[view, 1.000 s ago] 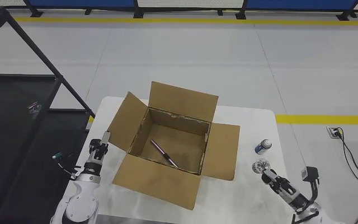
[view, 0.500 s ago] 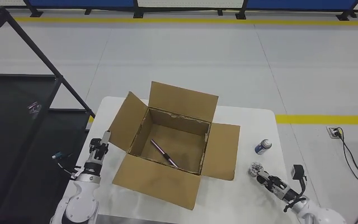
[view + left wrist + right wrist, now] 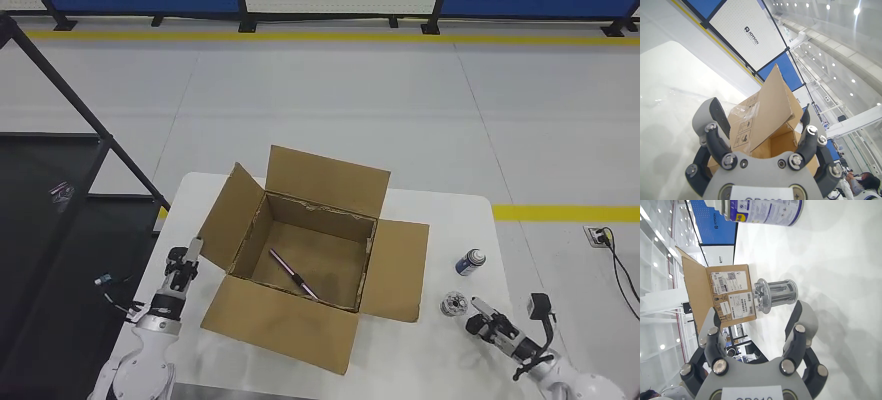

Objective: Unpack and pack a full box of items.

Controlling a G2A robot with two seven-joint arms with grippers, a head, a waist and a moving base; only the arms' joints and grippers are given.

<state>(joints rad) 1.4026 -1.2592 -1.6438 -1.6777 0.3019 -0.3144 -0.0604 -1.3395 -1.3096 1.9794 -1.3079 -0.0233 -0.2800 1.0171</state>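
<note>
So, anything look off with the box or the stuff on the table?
Only wear. On the brown cardboard box, a side flap has a ragged, torn edge, and clear tape is lifting off the outer wall. The thin pink rod inside, the blue-and-white can and the grey metal flanged cylinder look normal.

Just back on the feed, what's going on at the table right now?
Neither gripper holds anything. The right gripper sits open just short of a metal part resting on the table, with a can beyond it, both outside the open cardboard box. The left gripper is open beside the box's side flap. One pen-like stick lies in the box.
</note>
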